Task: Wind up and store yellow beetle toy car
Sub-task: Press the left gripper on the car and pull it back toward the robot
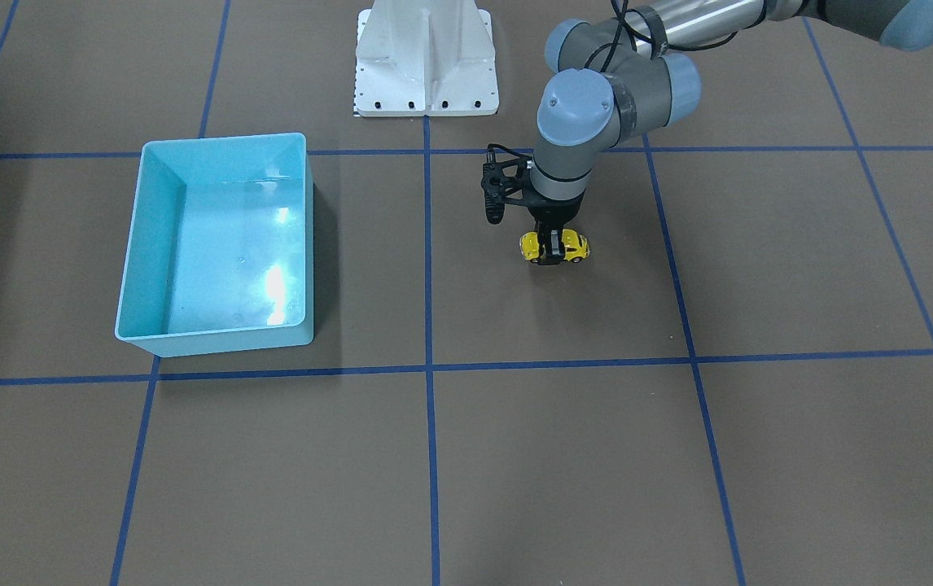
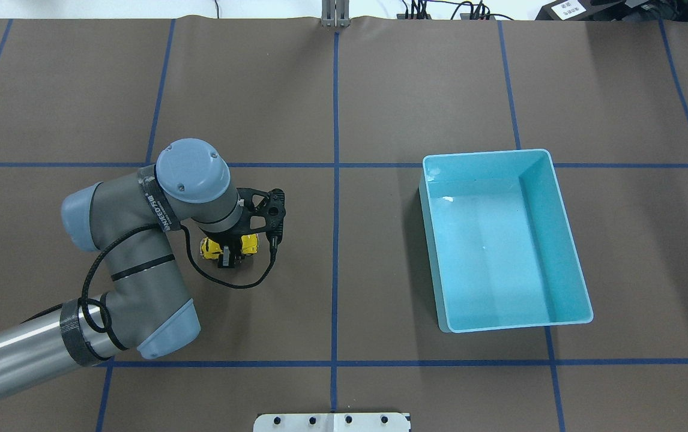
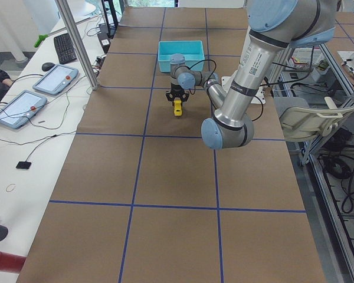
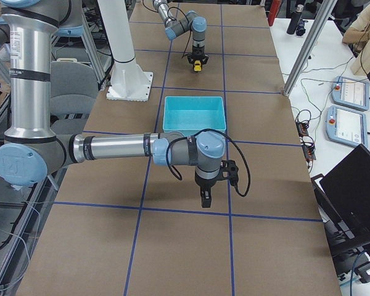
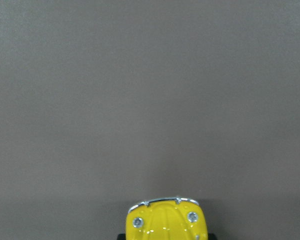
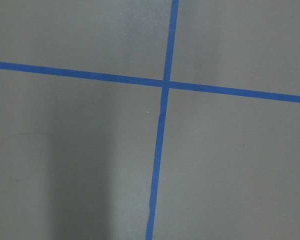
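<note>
The yellow beetle toy car [image 1: 574,245] sits at table level between the fingers of my left gripper [image 1: 552,254], which points straight down and is shut on the car's middle. The overhead view shows the car [image 2: 251,243] partly hidden under the wrist, with the gripper [image 2: 227,257] across it. The left wrist view shows one rounded yellow end with a chrome bumper [image 5: 165,222] at the bottom edge. The light blue bin [image 1: 131,268] stands empty, well away on the robot's right [image 2: 432,240]. My right gripper [image 4: 203,200] shows only in the exterior right view, over bare table; I cannot tell its state.
The brown table is marked by blue tape lines [image 1: 427,366]. The white robot base plate [image 1: 426,89] sits at the table's near edge. The right wrist view shows only a tape crossing [image 6: 165,84]. Operators' tablets [image 4: 348,92] lie beside the table.
</note>
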Tool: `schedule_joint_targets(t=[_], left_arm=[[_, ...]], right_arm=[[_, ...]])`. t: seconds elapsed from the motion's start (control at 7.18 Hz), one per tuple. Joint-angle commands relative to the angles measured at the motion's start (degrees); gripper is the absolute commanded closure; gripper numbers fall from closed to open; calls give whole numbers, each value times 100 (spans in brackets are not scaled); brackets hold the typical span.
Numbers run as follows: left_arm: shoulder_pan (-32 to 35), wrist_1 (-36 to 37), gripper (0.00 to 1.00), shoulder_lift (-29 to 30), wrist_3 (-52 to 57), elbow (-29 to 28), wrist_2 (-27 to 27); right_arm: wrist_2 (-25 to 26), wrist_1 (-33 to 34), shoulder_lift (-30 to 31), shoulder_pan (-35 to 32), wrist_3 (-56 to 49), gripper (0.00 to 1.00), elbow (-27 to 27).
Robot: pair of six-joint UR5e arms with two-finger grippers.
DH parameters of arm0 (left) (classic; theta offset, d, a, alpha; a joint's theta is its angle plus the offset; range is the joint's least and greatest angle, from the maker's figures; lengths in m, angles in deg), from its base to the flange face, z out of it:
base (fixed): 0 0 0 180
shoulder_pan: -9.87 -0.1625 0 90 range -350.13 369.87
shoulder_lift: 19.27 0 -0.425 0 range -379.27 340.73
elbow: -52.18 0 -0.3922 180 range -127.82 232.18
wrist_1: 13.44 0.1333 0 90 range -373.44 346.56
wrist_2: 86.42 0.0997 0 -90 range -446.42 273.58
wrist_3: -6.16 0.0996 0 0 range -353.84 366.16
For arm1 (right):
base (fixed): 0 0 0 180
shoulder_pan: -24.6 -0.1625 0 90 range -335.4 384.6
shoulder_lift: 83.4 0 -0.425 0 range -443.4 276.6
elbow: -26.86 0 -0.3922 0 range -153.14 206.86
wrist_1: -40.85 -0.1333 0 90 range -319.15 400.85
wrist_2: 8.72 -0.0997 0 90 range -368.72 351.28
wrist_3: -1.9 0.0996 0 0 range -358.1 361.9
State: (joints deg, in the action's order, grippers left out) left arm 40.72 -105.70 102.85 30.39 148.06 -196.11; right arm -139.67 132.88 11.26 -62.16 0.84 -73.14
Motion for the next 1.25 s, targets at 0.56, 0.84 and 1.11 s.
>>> schedule_joint_targets(t=[0.56, 0.84, 1.11], left_arm=[[0, -135, 100, -30, 241, -61, -61], [0, -317, 100, -82, 241, -166, -70], [0, -539, 100, -162, 241, -193, -131]], right_arm=[[0, 0, 0, -7, 0, 0, 24], [0, 0, 0, 1, -9, 0, 24], [0, 0, 0, -7, -9, 0, 33]])
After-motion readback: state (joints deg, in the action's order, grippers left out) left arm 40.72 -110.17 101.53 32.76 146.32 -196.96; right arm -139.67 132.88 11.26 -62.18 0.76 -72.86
